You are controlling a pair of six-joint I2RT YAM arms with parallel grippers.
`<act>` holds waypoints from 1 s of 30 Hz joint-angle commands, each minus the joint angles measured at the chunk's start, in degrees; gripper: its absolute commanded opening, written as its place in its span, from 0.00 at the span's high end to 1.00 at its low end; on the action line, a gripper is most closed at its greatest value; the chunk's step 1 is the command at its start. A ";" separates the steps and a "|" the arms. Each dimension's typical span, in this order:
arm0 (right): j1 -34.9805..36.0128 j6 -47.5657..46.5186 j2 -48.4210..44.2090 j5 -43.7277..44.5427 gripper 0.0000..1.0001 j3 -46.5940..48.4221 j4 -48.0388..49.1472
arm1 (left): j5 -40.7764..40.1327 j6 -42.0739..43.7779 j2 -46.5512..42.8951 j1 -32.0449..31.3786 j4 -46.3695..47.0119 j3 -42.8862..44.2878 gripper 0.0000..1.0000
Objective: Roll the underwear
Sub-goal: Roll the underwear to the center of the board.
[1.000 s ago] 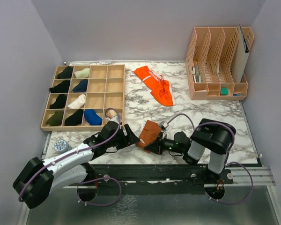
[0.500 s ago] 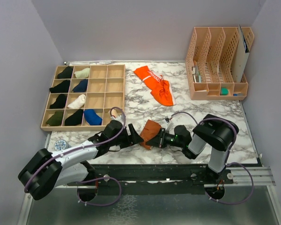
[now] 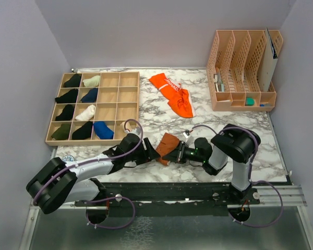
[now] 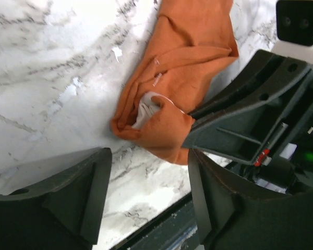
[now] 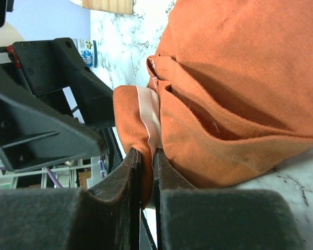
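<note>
Rust-brown brief (image 3: 168, 145) lies part-folded on the desk (image 3: 240, 135), near edge. Right tool (image 5: 145, 156) clamps its hem; left tool (image 4: 148, 172), jaws apart, has closed in beside it. Rolling appears barely begun.

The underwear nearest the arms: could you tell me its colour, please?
The underwear is plain rust-brown; the right wrist view shows it best.

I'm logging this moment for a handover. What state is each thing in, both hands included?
brown underwear: bunched on the table, one fold pinched by the right hand.
orange underwear: lying loose, unrolled, untouched.
left hand: open, empty, beside the brown underwear.
right hand: shut on the brown underwear.
wooden tray: partly filled with small bundles.
</note>
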 commanded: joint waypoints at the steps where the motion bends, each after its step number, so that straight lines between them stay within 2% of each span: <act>1: -0.36 -0.92 4.35 1.30 0.88 -1.93 -5.59 | -4.09 -2.36 4.60 -0.22 -0.53 2.38 0.36; 8: -0.42 -1.03 4.68 0.06 0.85 -2.22 -3.68 | -3.23 -3.06 13.04 -0.44 -1.17 4.29 0.53; 12: -0.45 -2.45 3.15 -0.23 0.75 -2.07 -4.64 | -4.41 -2.23 13.98 -0.53 -1.64 4.83 0.59; 16: -0.41 -5.29 -1.24 0.36 0.67 -1.19 -10.23 | -4.87 0.32 15.48 -0.61 -4.77 6.63 0.64; 22: -0.42 -13.85 -12.03 3.15 0.54 2.68 -30.43 | -5.34 1.85 15.30 -0.70 -6.72 7.36 0.66; 24: -0.44 -18.18 -17.07 6.44 0.50 4.46 -40.43 | -5.16 2.20 15.12 -0.70 -6.86 7.84 0.66; 30: -0.45 -31.73 -30.58 17.69 0.47 10.15 -65.61 | -4.47 2.69 15.05 -0.70 -7.95 9.56 0.65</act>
